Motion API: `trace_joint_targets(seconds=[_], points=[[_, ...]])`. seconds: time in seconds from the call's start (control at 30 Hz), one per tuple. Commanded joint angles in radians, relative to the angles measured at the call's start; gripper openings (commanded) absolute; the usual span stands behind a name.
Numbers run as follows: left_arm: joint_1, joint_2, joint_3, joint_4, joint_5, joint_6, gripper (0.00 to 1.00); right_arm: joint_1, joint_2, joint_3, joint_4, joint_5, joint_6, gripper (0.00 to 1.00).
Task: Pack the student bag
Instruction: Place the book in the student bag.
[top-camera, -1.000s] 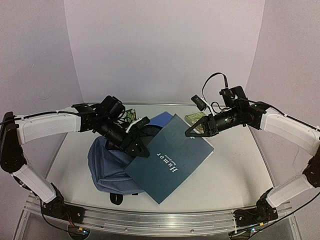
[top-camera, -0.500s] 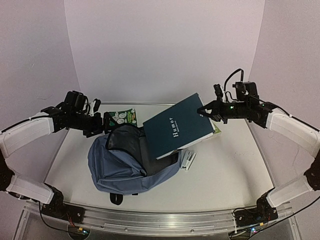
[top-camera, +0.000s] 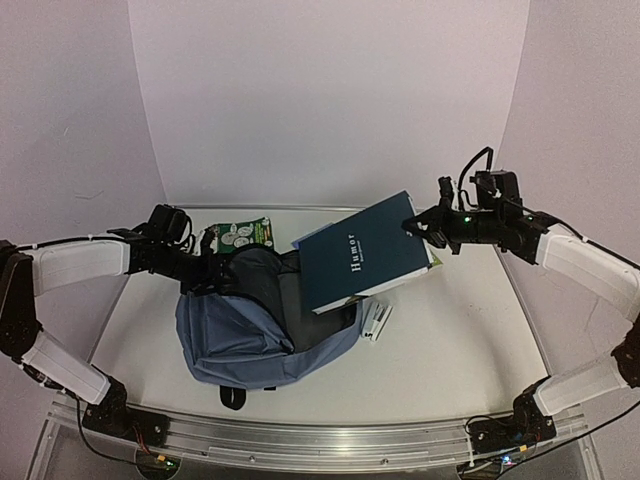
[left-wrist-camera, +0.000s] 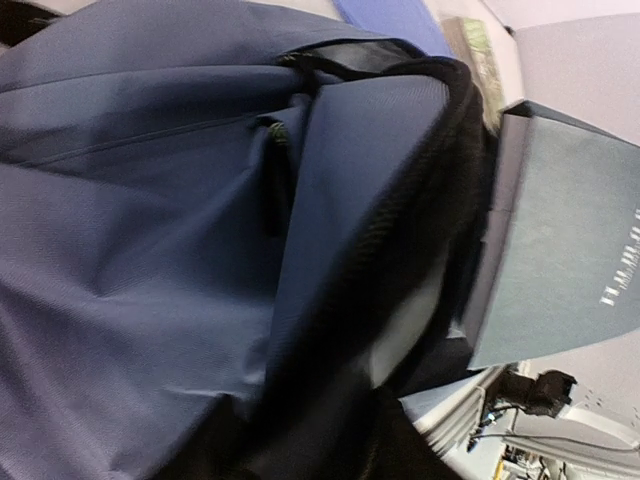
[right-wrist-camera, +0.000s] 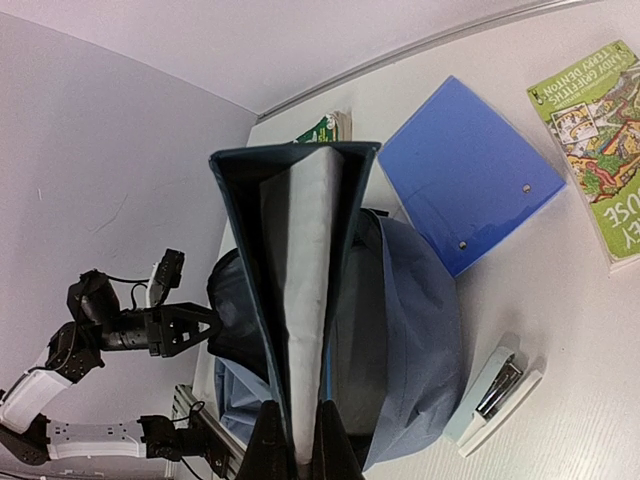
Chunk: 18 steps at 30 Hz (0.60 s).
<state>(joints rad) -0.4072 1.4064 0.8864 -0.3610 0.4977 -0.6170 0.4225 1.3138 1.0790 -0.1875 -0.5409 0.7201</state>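
Observation:
The student bag (top-camera: 245, 335) lies in the middle of the table, slate-blue, with its black-lined mouth facing the back. My left gripper (top-camera: 213, 272) sits at the left rim of that mouth, shut on the fabric edge. In the left wrist view the bag (left-wrist-camera: 150, 250) fills the frame and my fingers are lost in dark blur at the bottom. My right gripper (top-camera: 415, 225) is shut on a corner of a dark teal book (top-camera: 365, 255) titled "Humor". The book (right-wrist-camera: 300, 300) hangs page edges up between my right fingers, above the bag's mouth (right-wrist-camera: 420, 320).
A white stapler (top-camera: 377, 320) lies just right of the bag. A flat blue notebook (right-wrist-camera: 470, 170) and a green picture book (right-wrist-camera: 600, 130) lie behind the bag on the right. Another green book (top-camera: 240, 235) lies at the back left.
My left gripper has come in from the left to the bag's rim and closed on it. The right arm has shifted slightly, with the book still held above the bag.

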Motion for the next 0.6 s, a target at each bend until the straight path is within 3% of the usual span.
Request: trace_joint_targets(seconds=[0.0,0.27,0.57], points=[[0.002,0.007,0.044,0.076,0.127,0.012,0.03,0.008,-0.039,-0.011,0.063,0.034,0.064,0.00],[0.002,-0.179,0.181,0.011,0.211,0.194,0.00,0.009,-0.021,-0.079,0.107,0.052,0.127,0.00],[0.002,-0.142,0.380,-0.107,0.328,0.277,0.00,0.068,0.058,-0.143,0.367,-0.014,0.291,0.00]])
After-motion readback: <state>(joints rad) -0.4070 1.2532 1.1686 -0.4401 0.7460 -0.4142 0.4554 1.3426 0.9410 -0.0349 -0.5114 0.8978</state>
